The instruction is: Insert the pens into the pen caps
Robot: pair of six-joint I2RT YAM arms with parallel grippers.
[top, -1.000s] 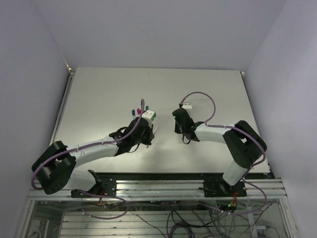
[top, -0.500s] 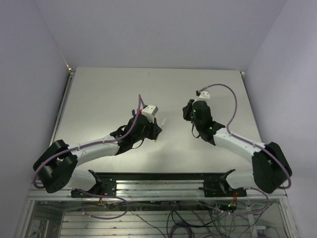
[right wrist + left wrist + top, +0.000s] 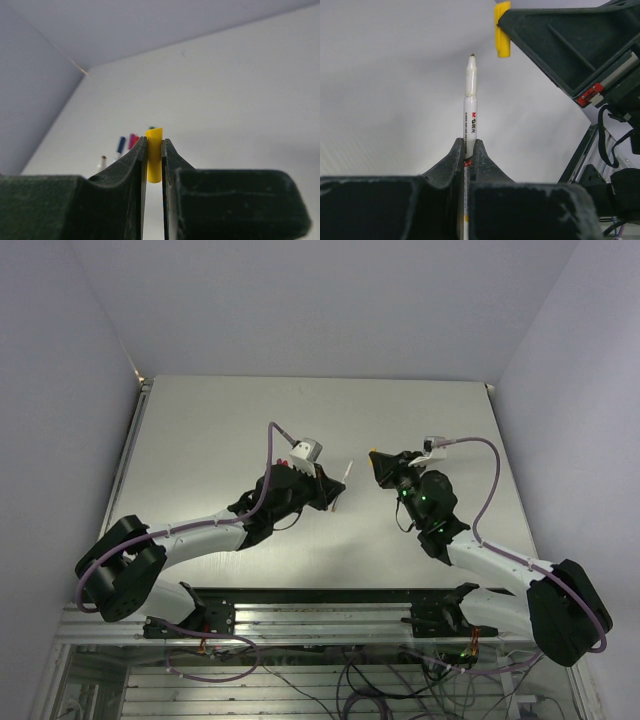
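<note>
We see both arms over the bench [image 3: 200, 420], facing each other so pen and cap can mate mid-air: left hand [image 3: 470, 146] clamps a pen [image 3: 470, 112], tip outward; right hand [image 3: 154, 145] pinches the yellow cap [image 3: 154, 162], near the tip but apart, slightly off line.

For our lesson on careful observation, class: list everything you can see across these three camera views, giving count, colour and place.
pen: one, white barrel with a dark tip, sticking out of the left gripper
yellow cap: one, yellow, in the right gripper, near the pen's tip but not on it
small coloured things: about five (whitish, blue, pink, red, green), far off on the table; too blurred to tell pens from caps
table: one, pale grey, under both arms
walls: pale lilac, around the table
left gripper: one, black, shut on the pen
right gripper: one, black, shut on the yellow cap
</note>
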